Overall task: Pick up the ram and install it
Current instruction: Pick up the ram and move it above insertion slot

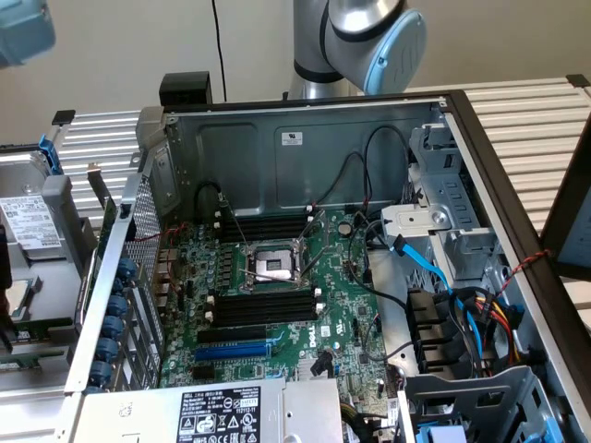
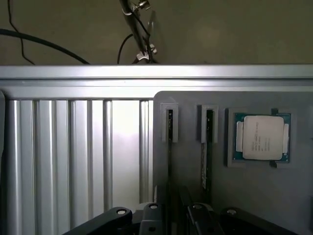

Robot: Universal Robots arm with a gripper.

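gripper (image 2: 172, 215) – jaws nearly closed, nothing held | over ram (image 2: 169, 142), upright in holder (image 2: 188, 161) for edge grasp | memory slots (image 1: 263, 309) mid-exterior – bare

One end of the thin green ram stick (image 2: 209, 147), edge-on in its grey holder plate (image 2: 254, 196), hides behind the edge-cropped black gripper (image 2: 180, 213).

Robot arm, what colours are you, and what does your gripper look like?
The robot arm is a shiny silver-grey tube with a round light-blue cap on its joint. The gripper is black and chunky, with small round silver screws on its links.
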